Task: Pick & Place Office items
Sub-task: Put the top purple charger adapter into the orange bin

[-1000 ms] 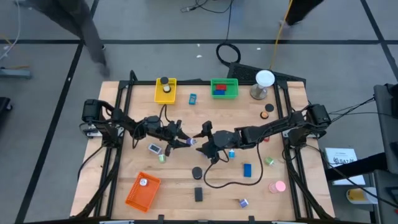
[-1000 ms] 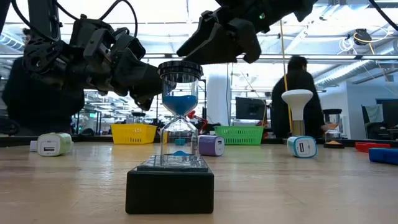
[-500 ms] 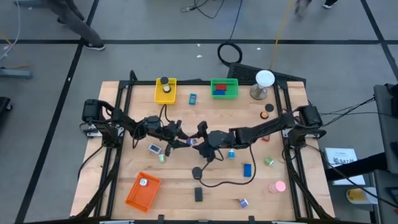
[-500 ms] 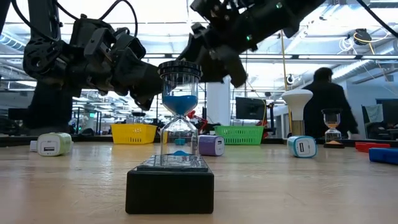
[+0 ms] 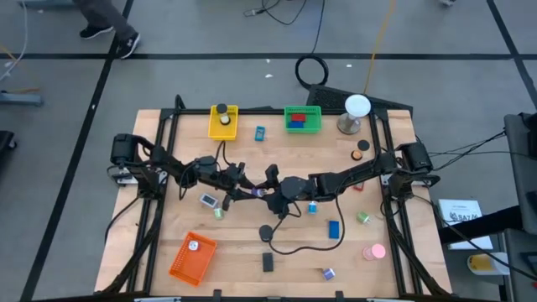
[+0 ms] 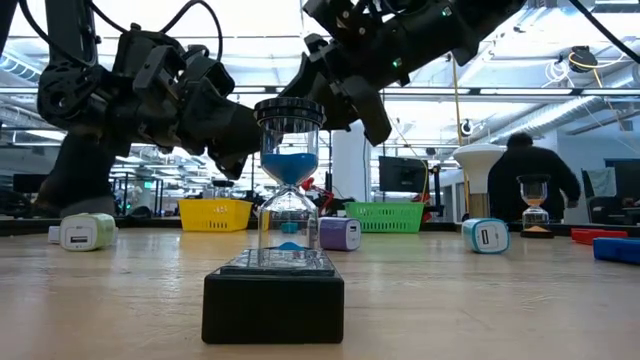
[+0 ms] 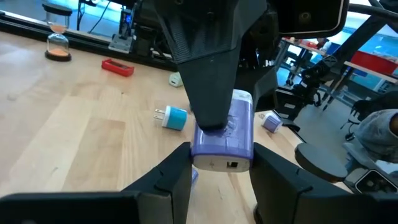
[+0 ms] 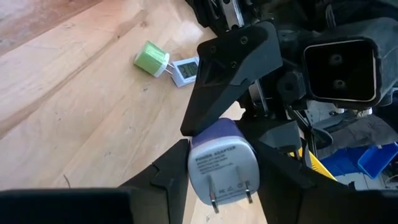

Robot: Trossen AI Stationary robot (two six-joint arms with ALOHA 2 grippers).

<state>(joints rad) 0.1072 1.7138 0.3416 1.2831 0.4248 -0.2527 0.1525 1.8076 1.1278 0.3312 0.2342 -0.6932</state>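
A purple power adapter hangs in the air over the table's middle, between both grippers. My left gripper reaches it from the left, my right gripper from the right. The adapter is in the middle of the left wrist view. In the right wrist view the adapter shows its two prongs. In the low view an hourglass hides the place where the grippers meet. Other pieces lie about: a cyan adapter, a blue block, a green adapter and a pink piece. My left gripper pinches the purple adapter's socket end between its two fingers, coming level from the table's left. The adapter is lifted clear of the table. My right gripper has its fingers on either side of the adapter's pronged end, slanting down from the table's right. One of its fingers lies on the adapter's broad face.
A yellow basket and a green basket stand at the far edge, and an orange basket stands near left. A white ball on a stand is far right. A black cable, a black disc and a black block lie below the grippers.
My right gripper has moved toward the table's left, up to the left gripper, until its fingers flank the adapter's pronged end. The left gripper and the adapter have stayed where they were. A person in the room behind has walked across.
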